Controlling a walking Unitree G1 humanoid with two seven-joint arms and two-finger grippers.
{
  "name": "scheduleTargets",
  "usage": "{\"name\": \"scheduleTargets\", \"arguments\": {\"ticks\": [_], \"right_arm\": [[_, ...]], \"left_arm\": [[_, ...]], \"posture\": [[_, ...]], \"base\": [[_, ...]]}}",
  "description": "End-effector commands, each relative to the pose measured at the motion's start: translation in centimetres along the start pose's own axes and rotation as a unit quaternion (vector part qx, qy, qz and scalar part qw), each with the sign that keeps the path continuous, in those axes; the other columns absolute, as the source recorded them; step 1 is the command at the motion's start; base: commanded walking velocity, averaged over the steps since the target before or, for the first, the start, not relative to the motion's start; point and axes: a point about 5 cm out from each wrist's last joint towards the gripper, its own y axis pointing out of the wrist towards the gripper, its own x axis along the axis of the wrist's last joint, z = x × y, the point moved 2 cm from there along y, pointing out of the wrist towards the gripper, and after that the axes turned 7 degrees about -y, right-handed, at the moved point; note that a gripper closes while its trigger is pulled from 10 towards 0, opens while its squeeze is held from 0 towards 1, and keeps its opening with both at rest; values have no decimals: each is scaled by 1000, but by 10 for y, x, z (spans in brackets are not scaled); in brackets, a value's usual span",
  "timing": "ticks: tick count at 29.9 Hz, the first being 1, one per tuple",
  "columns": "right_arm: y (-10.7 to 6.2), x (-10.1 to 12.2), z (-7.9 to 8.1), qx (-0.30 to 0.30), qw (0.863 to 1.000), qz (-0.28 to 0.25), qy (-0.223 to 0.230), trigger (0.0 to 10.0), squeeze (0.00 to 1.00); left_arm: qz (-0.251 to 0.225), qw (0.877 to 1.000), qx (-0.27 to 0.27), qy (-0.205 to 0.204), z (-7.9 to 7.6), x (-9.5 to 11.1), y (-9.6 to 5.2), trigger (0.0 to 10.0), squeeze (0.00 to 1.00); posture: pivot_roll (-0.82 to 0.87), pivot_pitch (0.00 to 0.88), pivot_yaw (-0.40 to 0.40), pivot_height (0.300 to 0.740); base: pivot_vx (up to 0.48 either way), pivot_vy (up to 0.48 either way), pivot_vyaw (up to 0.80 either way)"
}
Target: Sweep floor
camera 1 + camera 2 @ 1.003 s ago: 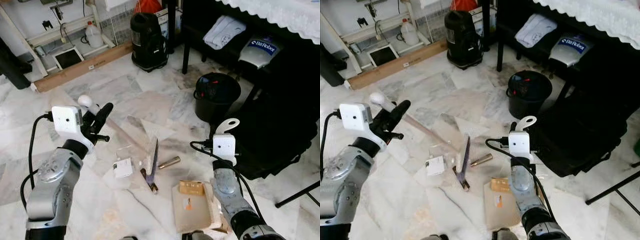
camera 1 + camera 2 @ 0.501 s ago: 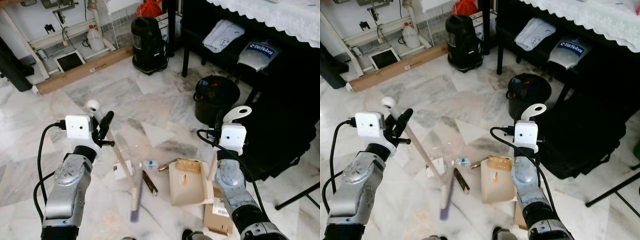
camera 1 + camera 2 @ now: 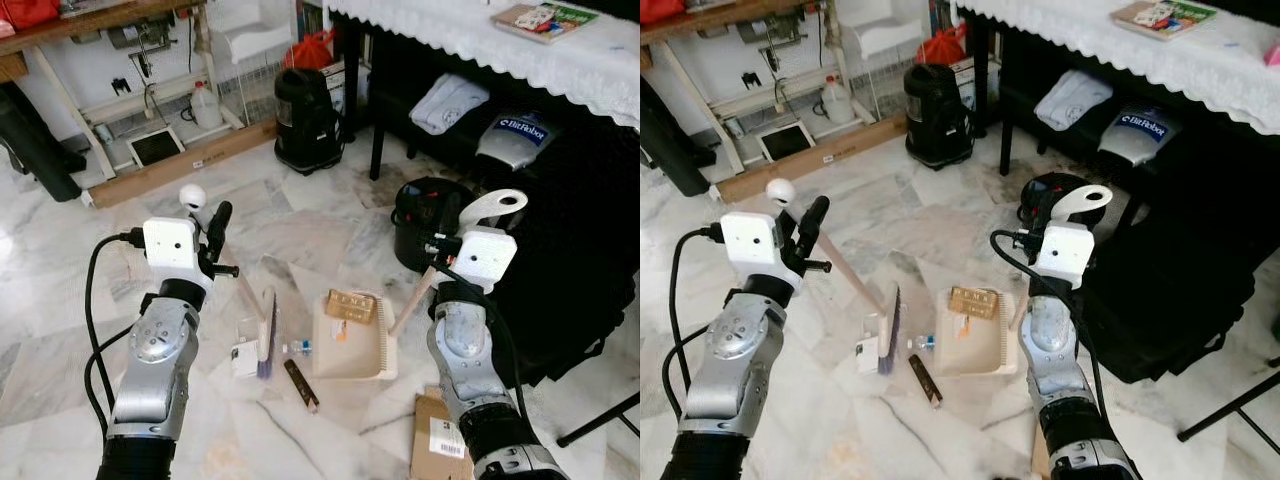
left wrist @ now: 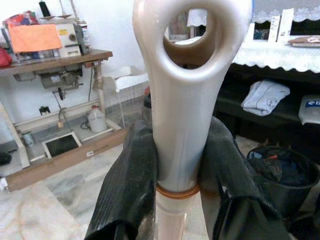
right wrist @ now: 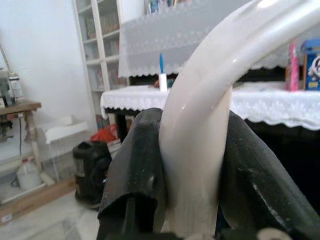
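Spreading across the marble floor (image 3: pixel 90 300), a black bucket (image 3: pixel 430 215) and vacuum (image 3: pixel 308 118) are seen beyond the cream dustpan (image 3: pixel 350 340), held by the right hand (image 5: pixel 192 165); the broom (image 3: pixel 262 325), beside scattered litter (image 3: pixel 300 372), is clamped by the left hand (image 4: pixel 175 175).

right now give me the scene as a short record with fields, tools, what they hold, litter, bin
left tool: shut on the brush handle
brush head: on the marble floor, left of the dustpan
right tool: shut on the dustpan handle
dustpan: flat on the floor, a tan card on it
litter: brown stick, small bottle, white packet
black bucket: beyond the dustpan, upright
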Motion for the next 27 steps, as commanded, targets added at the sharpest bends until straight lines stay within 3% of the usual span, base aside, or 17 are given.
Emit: {"name": "scheduleTargets", "arguments": {"ticks": [1, 2, 5, 8, 21, 27], "right_arm": [[0, 4, 3, 15, 1000, -6, -4, 10000, 0], [0, 3, 4, 19, 1000, -1, -1, 10000, 0], [1, -7, -1, -17, 996, 55, 74, 10000, 0], [2, 3, 2, 9, 999, 22, 26, 10000, 0], [1, 7, 2, 11, 999, 19, 25, 10000, 0], [2, 6, -3, 10, 1000, 19, 11, 10000, 0]], "left_arm": [[-24, 1000, -4, 17, -2, 8, 3, 10000, 0], [-25, 1000, -5, 18, -2, 8, 4, 10000, 0], [-28, 999, -3, 19, -2, 8, 4, 10000, 0], [-32, 999, 2, 20, 0, 8, 4, 10000, 0], [-45, 997, 39, 40, 8, 5, -2, 10000, 0], [-43, 998, 33, 36, -5, -3, -2, 10000, 0]], "posture": [[109, 37, 62, 740], [110, 44, 60, 740], [110, 48, 59, 740], [106, 59, 57, 740], [101, 49, 45, 740], [79, 19, 36, 740]], "base": [[0, 0, 0], [0, 0, 0], [0, 0, 0], [0, 0, 0], [0, 0, 0], [0, 0, 0]]}}
